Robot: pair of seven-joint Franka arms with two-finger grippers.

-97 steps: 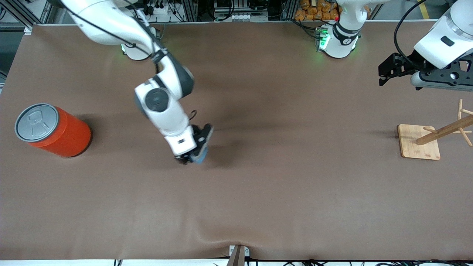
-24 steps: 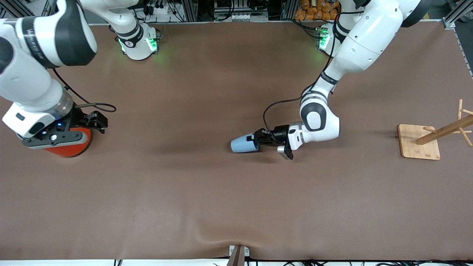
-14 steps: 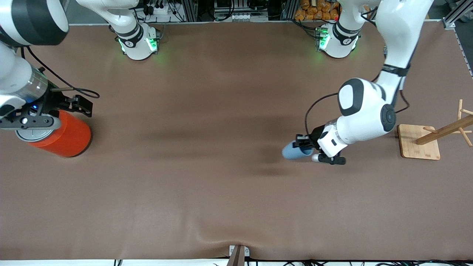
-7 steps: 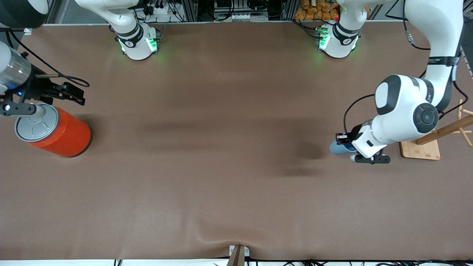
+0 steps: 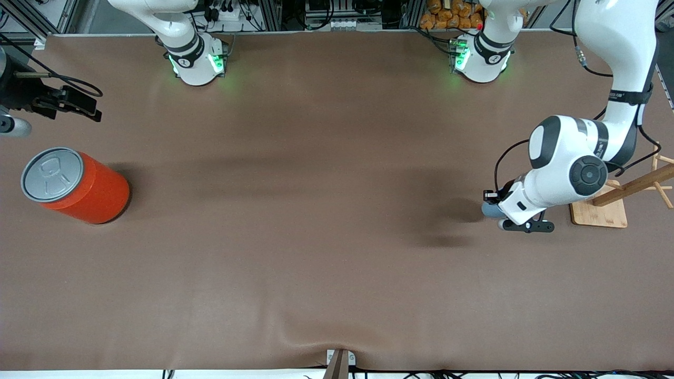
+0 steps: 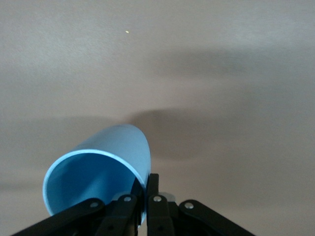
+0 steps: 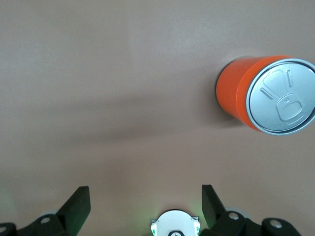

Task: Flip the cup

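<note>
Cup (image 6: 106,169) rim clamped in left end effector (image 6: 142,194) over bare table (image 5: 316,237); right end effector (image 7: 142,206) apart, waiting.

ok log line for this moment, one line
left pincer: shut on cup rim, up over table beside wooden rack | right pincer: open, waiting near orange can

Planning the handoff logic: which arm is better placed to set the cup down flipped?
Left. The left gripper already pinches the cup by its rim above the table; the right gripper hangs open near the orange can.
</note>
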